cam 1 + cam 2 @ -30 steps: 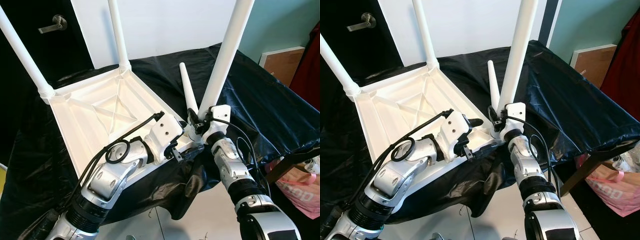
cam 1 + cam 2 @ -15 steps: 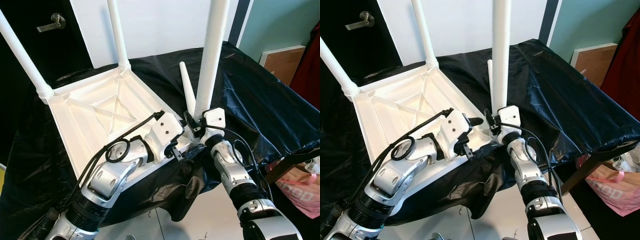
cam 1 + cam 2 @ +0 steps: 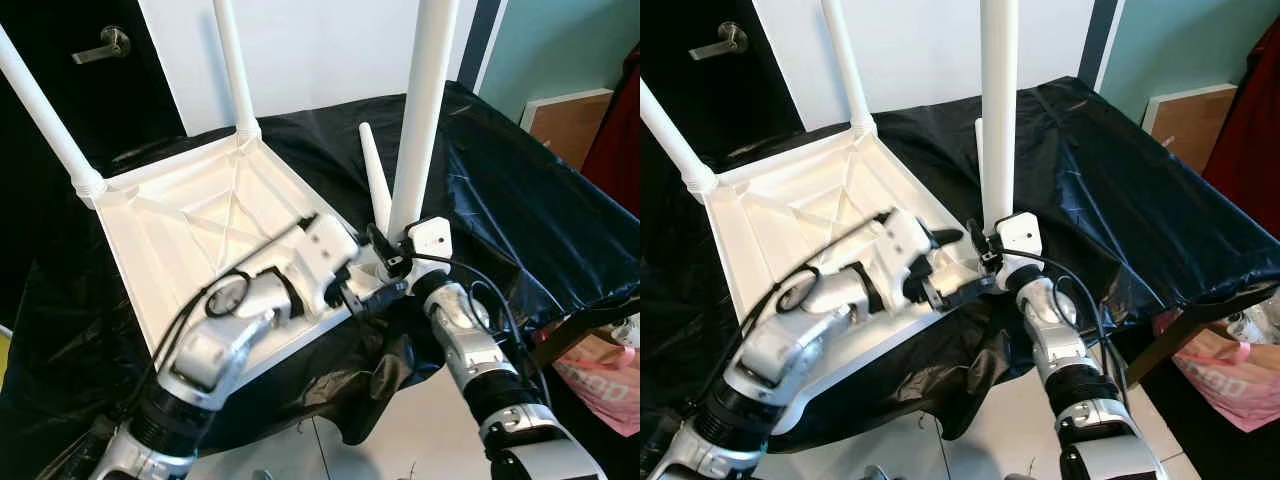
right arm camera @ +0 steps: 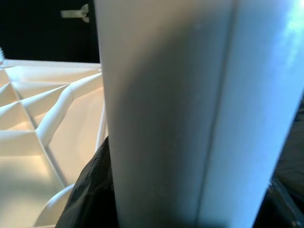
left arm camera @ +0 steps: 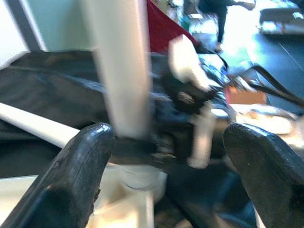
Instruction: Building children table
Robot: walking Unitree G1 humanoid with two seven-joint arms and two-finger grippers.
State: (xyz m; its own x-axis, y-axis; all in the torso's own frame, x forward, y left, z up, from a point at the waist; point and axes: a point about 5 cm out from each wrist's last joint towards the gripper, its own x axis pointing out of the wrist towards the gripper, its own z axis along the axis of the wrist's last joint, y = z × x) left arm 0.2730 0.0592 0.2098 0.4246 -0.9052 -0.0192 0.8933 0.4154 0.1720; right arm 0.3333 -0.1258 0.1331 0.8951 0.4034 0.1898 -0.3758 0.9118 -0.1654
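One white tabletop (image 3: 190, 225) lies inverted on black sheet (image 3: 520, 200). Four legs counted: two standing at far corners, one loose leg (image 3: 374, 180) lying on sheet, one upright leg (image 3: 420, 110) at near corner, clamped by right gripper (image 3: 385, 252). Left gripper (image 5: 166, 156) beside same corner, fingers (image 5: 78, 175) spread, grasping nothing.

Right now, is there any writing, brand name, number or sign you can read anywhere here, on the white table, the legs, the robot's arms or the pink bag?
Only a few letters can be read.
Pink bag: pale letters "op", part of a cut-off word.
Upturned table top, the leg in the right gripper, the left gripper, the spare leg: plain, no text.
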